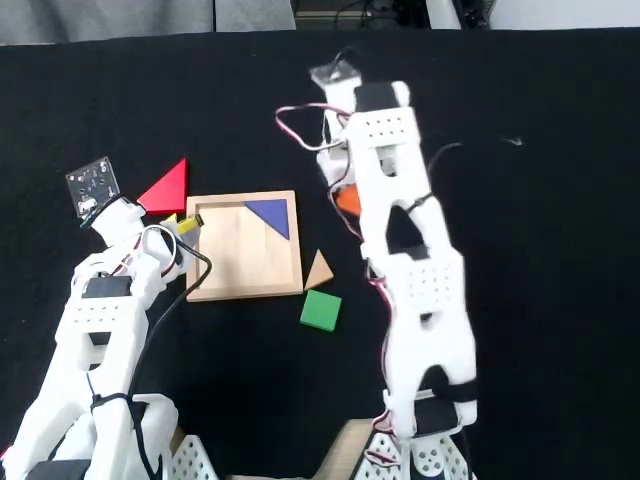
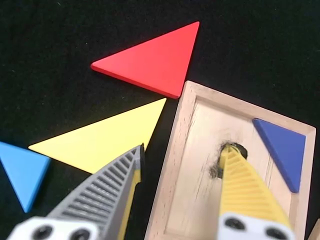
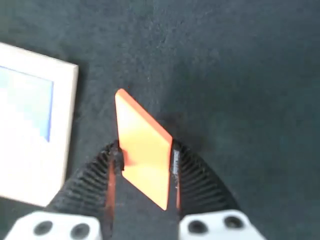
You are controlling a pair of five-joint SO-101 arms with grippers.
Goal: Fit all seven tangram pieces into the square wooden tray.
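Left fingers (image 2: 245,185): spread fairly wide and holding nothing. They straddle the near-left wall of the square wooden tray (image 2: 172,165). The yellow finger is inside the tray with its tip low over the floor; whether it touches the wood cannot be told. The grey finger is outside, over the large yellow triangle (image 2: 100,140).
Right fingers (image 3: 197,182): closed on the orange parallelogram (image 3: 142,145), which lies flat between the pads and sticks out past the tips, above the black tabletop (image 1: 520,250).
Tray: lies flat on the tabletop between the two arms in the high view.
Piece in tray: a dark blue triangle (image 1: 270,215) sits in the far right corner, apart from the yellow finger.
Beside the left fingers: the large red triangle (image 2: 152,62) lies just off the tray's corner. The yellow triangle lies next to it, its tip near the tray wall. A small light blue triangle (image 2: 22,172) lies farther out.
Right of tray: a small plain-wood triangle (image 1: 319,270) lies just beside the tray's near right corner, and a green square (image 1: 320,310) lies near it.
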